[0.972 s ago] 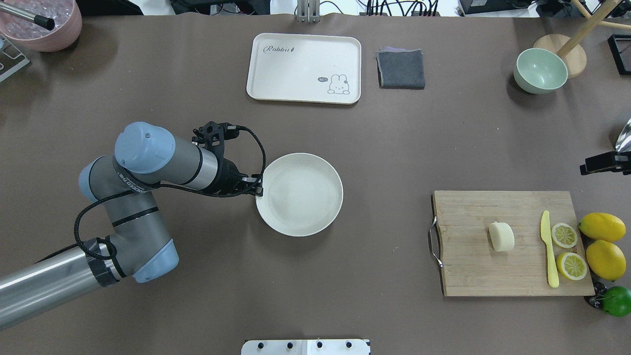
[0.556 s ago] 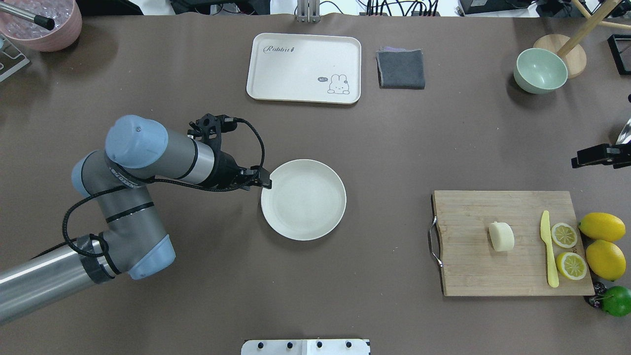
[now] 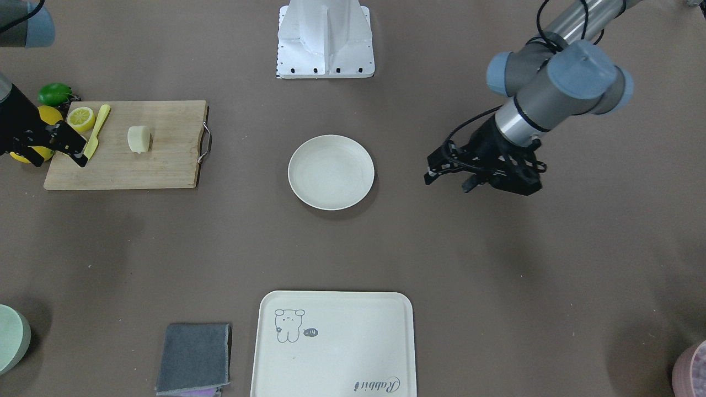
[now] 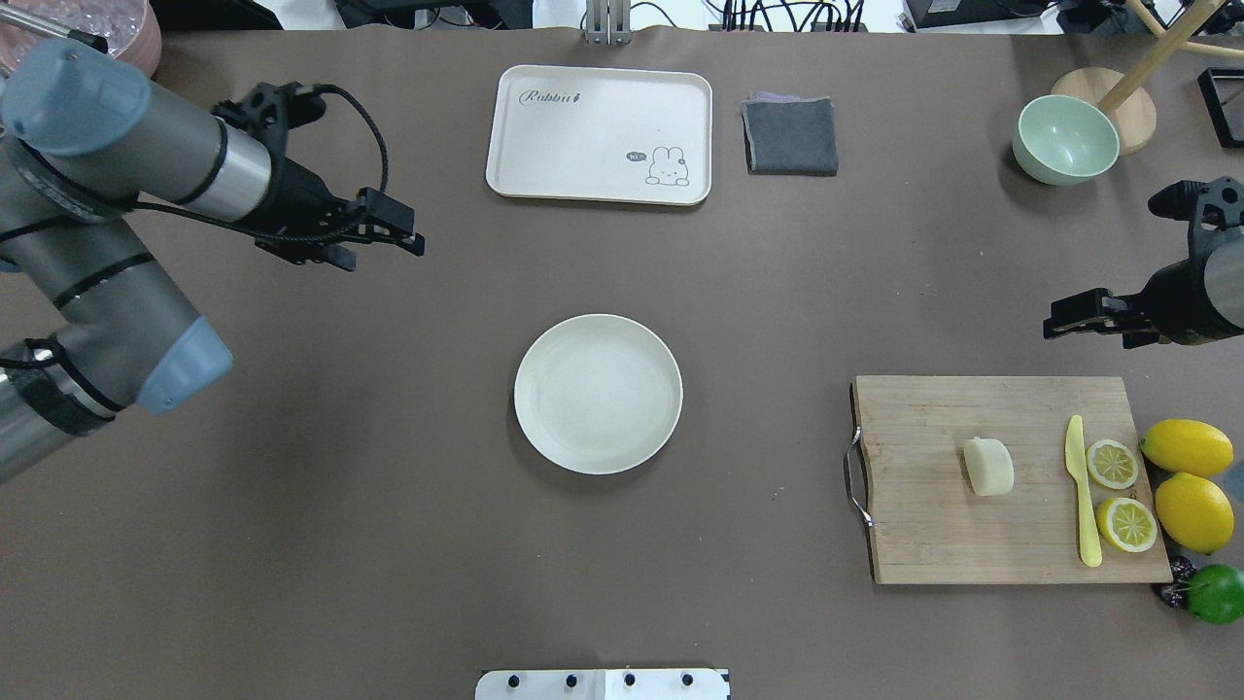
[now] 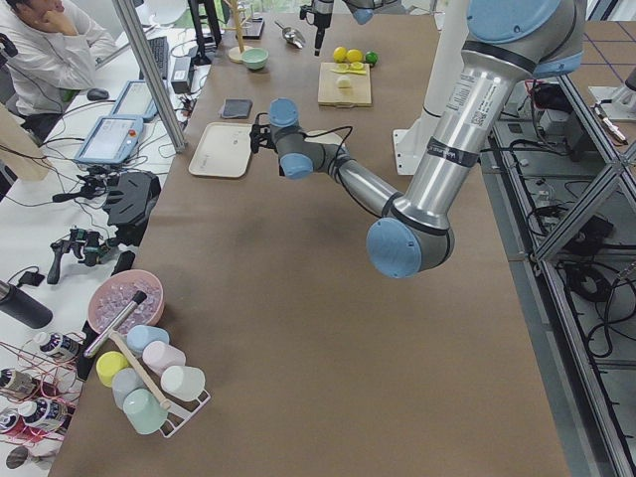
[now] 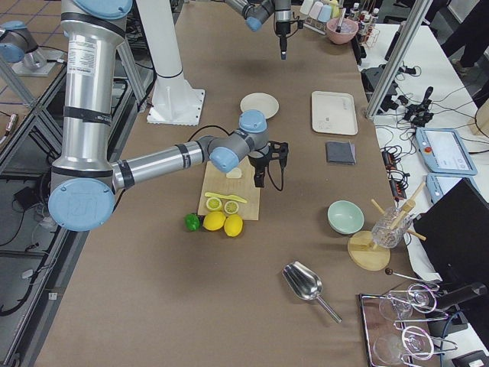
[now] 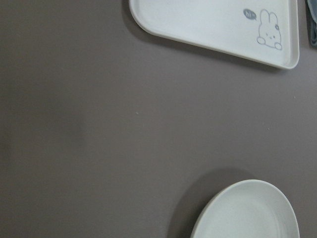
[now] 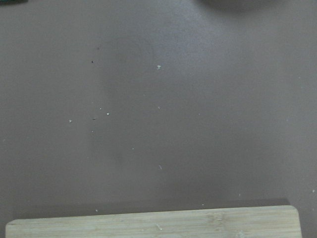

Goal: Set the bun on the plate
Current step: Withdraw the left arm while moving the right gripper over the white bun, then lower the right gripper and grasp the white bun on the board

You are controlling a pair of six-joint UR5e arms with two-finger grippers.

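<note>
The step in hand is, by my reading, the reach for the bun (image 4: 989, 467): nothing is lifted yet and the plate (image 4: 598, 394) is bare at the centre of the overhead view. The bun lies on its side on the wooden cutting board (image 4: 923, 530) at the lower right of that view, roughly mid-board, apart from the yellow knife (image 4: 1079, 496) and the lemon halves (image 4: 1113, 464) further right.

The right pincer (image 4: 1088, 335) hangs at the right edge of the overhead view, over bare worktop (image 4: 777, 292) just above the board's upper edge. Its fingers look spread and grasp nothing. The bun sits below and to the left of it in the frame, near but not under it. The right wrist view agrees: it shows only brown worktop with the board's edge along the bottom, and no bun.

The left pincer (image 4: 384, 253) is at the upper left, well apart from the plate and further still from the bun. It also looks released and empty.

The next move likely falls to the right arm: shift down-left in the frame until the fingers straddle the bun, descend, close gently on the soft-looking lump without touching the knife, then lift and carry it leftward to the plate
</note>
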